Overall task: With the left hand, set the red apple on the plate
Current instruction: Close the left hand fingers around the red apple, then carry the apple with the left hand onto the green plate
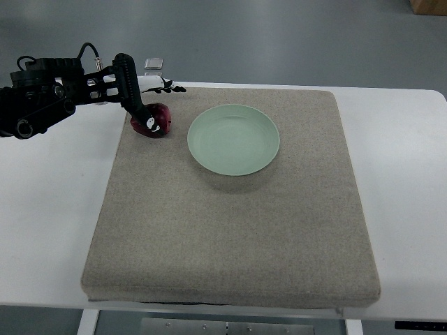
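Note:
A dark red apple (153,120) sits on the grey mat (230,223) near its far left corner. A pale green plate (233,139) stands empty on the mat just right of the apple. My left hand (156,102) reaches in from the left edge at the top. One black finger (133,101) curves down across the apple. The other fingers (167,88) stretch out behind the apple and are not closed on it. The apple rests on the mat. The right arm is out of view.
The mat lies on a white table (405,174). A small clear object (154,65) shows beyond the table's far edge behind my hand. A cardboard box corner (428,5) shows on the floor at the top right.

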Tool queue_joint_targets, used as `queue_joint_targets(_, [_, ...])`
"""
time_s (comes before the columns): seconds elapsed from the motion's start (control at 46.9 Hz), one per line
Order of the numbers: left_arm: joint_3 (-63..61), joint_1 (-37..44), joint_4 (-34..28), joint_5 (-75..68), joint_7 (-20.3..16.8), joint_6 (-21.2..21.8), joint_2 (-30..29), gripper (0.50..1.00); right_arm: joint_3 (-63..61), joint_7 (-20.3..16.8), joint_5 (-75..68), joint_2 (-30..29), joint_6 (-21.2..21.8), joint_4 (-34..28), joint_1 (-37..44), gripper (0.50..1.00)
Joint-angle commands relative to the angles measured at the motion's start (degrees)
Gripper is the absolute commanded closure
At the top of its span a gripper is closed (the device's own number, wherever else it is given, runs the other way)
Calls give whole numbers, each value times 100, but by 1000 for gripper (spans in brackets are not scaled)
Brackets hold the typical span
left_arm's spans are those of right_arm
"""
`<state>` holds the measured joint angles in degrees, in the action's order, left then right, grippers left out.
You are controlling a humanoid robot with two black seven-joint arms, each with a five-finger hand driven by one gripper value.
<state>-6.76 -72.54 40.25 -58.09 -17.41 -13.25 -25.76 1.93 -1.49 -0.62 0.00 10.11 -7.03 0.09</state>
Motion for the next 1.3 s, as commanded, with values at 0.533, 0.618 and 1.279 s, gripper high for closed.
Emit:
queue_joint_targets(0.533, [-273,100,-61,-256,1,288,35,510,0,0,0,0,0,0,0,568])
queue_joint_targets(0.618, [-273,118,-61,-264,1,288,35,514,0,0,0,0,0,0,0,568])
queue_joint_targets(1.279, [-282,109,-298,-370,36,315,44,969,0,0,0,0,0,0,0,570])
